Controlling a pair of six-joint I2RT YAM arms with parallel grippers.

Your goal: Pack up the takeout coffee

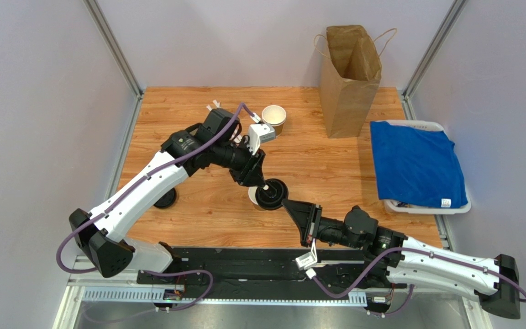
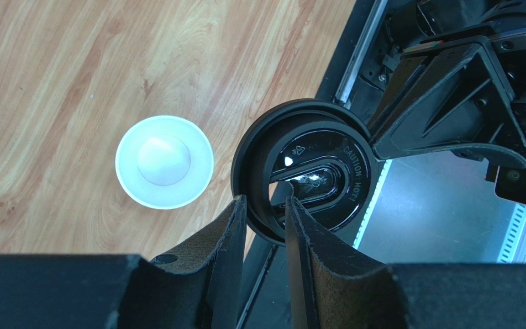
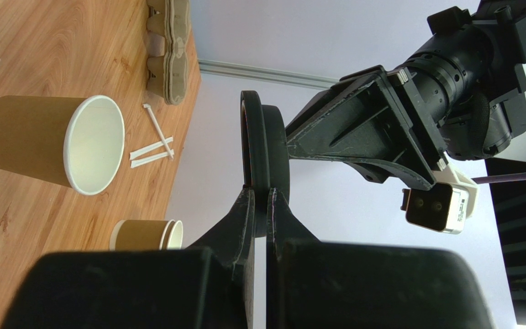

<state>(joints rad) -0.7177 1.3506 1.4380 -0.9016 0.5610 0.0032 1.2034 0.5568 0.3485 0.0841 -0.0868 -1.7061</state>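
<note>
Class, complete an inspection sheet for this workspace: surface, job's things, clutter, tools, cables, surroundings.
surface: wooden table, wood grain showing.
job's things: black lid held in the air beside the lidless cup.
clutter: second cup, stir sticks, pulp carrier, upright open paper bag, blue cloth on white tray.
tools: right tool shut on the lid's rim; left tool straddles the rim elsewhere, grip unclear.
cables: purple cable along each arm.
surroundings: grey walls.

Paper bag (image 1: 349,89) is standing open, upper centre-right of the top view. Blue cloth (image 1: 416,164) is covering a white bin (image 1: 425,208) at right. Pulp carrier (image 3: 171,48) is lying at the right wrist view's top.
</note>
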